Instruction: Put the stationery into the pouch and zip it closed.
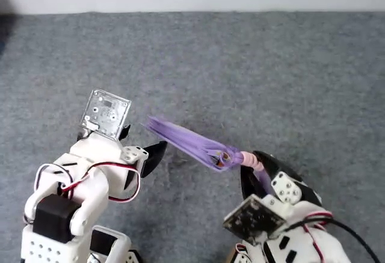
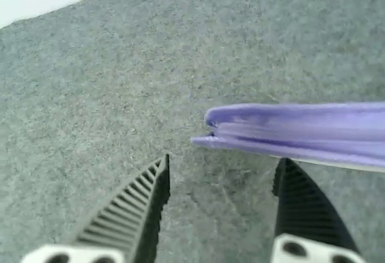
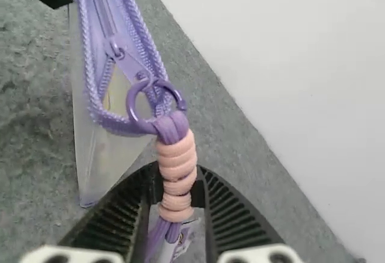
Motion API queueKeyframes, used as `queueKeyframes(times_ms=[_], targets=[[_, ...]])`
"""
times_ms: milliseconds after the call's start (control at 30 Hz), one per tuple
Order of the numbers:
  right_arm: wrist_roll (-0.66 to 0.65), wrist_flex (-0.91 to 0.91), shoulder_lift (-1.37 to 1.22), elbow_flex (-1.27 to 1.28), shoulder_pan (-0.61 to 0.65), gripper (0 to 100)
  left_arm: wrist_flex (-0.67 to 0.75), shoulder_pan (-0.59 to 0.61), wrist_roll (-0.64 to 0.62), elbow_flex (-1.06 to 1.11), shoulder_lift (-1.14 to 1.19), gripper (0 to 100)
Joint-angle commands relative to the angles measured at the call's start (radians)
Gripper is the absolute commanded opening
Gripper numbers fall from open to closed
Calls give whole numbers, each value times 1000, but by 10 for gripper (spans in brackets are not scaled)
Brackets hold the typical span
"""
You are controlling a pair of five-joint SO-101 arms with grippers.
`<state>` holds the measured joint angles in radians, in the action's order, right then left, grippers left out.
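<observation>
White arms (image 1: 90, 154), black ribbed pincers (image 2: 224, 163), red cables (image 1: 114, 165)

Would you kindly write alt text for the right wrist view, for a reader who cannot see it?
The right gripper is shut on a pink strap that joins a purple ring on the zip of a clear, purple-edged pouch. The pouch stretches away from the gripper over a grey table, with a white wall beyond.

Glossy clear plastic pouch (image 3: 102, 154), woven purple zip (image 3: 96, 52), on rough matt grey felt-like cloth (image 1: 271, 64)
</observation>
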<state>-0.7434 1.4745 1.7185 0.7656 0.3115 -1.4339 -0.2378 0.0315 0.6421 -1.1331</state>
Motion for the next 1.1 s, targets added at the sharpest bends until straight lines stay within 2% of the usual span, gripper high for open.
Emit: queueKeyframes(times_ms=[0, 200, 333, 500, 667, 800, 867, 967, 1067], targets=[[-9, -22, 42, 35, -15, 7, 15, -63, 18, -15, -17, 275], [-8, -104, 44, 38, -15, 7, 23, -204, 14, -5, -51, 273], [-9, -111, 44, 38, -15, 7, 46, -206, 18, 13, -52, 272], [-11, -231, 44, 60, -22, 7, 57, -213, 14, 61, -57, 267], [-8, -331, 44, 129, -93, 7, 49, -255, 18, 54, -77, 158], [-6, -344, 48, 137, -105, 7, 44, -298, 18, 56, -175, 92], [-6, -343, 53, 137, -105, 7, 44, -265, 18, 56, -222, 91], [-6, -343, 54, 137, -101, 7, 44, -127, 29, 61, -276, 95], [-6, -343, 54, 135, -99, 7, 51, 11, 87, 68, -302, 144]])
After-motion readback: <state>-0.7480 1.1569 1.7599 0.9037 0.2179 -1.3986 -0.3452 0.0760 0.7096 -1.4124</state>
